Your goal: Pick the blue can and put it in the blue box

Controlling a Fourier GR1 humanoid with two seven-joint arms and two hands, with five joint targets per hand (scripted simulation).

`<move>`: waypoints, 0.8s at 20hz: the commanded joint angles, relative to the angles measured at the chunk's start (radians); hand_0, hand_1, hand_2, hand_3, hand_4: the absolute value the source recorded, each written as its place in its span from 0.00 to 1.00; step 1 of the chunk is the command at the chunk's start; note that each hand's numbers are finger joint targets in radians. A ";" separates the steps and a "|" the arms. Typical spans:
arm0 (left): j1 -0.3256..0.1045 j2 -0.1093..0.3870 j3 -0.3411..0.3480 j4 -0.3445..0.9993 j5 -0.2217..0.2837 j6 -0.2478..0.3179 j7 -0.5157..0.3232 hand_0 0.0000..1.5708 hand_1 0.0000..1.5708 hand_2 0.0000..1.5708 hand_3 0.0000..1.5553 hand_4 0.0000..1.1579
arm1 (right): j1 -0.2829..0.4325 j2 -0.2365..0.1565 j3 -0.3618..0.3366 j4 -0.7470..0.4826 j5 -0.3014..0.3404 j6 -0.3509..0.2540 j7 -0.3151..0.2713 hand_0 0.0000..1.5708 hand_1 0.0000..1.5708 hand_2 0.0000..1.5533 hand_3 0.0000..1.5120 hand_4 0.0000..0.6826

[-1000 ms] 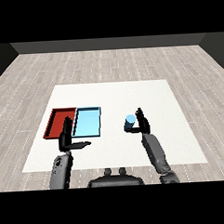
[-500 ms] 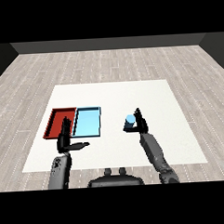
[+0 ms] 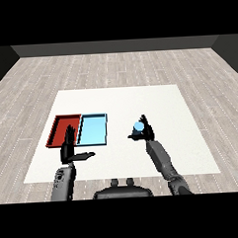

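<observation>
Right hand [image 3: 147, 133] curled round small blue cylindrical can [image 3: 138, 127], right of light blue tray [image 3: 92, 130] on white tabletop [image 3: 120, 98]. Left hand [image 3: 69, 148] open, fingers straight, over red tray [image 3: 61, 130] corner.

White table [image 3: 192, 152] on wood floor [image 3: 113, 67] — red tray [image 3: 55, 135], light blue tray [image 3: 94, 141] side by side, touching.

White table [image 3: 176, 137] sitting on a grey wood-plank floor [image 3: 113, 67]. Red tray [image 3: 56, 130] next to a light blue tray [image 3: 92, 130], both plain. The can [image 3: 138, 127] is blue, lighter on top. Both hands, left hand [image 3: 69, 149] and right hand [image 3: 146, 132], are black, forearms grey.
</observation>
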 commanded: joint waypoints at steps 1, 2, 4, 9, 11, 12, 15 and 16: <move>-0.058 -0.018 -0.017 -0.015 -0.010 0.029 0.080 0.00 0.00 0.00 0.00 0.00 | -0.099 0.003 -0.032 0.134 -0.001 -0.020 -0.025 0.00 0.00 0.00 0.00 0.00; -0.049 0.010 0.016 0.021 0.008 -0.001 0.039 0.00 0.00 0.00 0.00 0.00 | 0.025 0.003 0.095 -0.007 -0.050 -0.071 -0.035 0.00 0.00 0.00 0.00 0.00; -0.035 -0.028 -0.013 -0.002 -0.019 0.043 0.037 0.00 0.00 0.00 0.00 0.00 | -0.040 0.003 0.041 -0.007 -0.020 -0.055 0.048 0.00 0.00 0.00 0.00 0.00; -0.081 0.029 0.044 0.064 0.035 -0.027 0.018 0.00 0.00 0.00 0.00 0.00 | -0.193 0.003 -0.010 0.278 -0.050 -0.080 -0.131 0.00 0.00 0.32 0.00 0.00; -0.015 -0.006 0.013 0.073 0.013 -0.020 -0.067 0.00 0.00 0.00 0.00 0.00 | -0.104 -0.004 0.002 0.136 0.005 -0.141 -0.015 0.68 0.68 0.79 0.78 0.00; -0.042 0.004 0.021 0.063 0.031 -0.028 -0.024 0.00 0.00 0.00 0.00 0.00 | -0.107 -0.028 -0.009 0.060 -0.025 -0.174 0.102 0.88 0.88 0.90 0.92 0.61; -0.014 -0.013 0.011 0.051 0.007 -0.001 -0.041 0.00 0.00 0.00 0.00 0.00 | -0.198 -0.027 -0.051 0.314 0.008 -0.166 -0.027 0.93 0.93 0.94 0.96 0.80; -0.059 0.000 0.000 0.033 0.006 -0.010 0.017 0.00 0.00 0.00 0.00 0.00 | -0.144 0.002 0.033 0.233 -0.052 -0.204 -0.046 0.94 0.94 0.94 0.95 0.81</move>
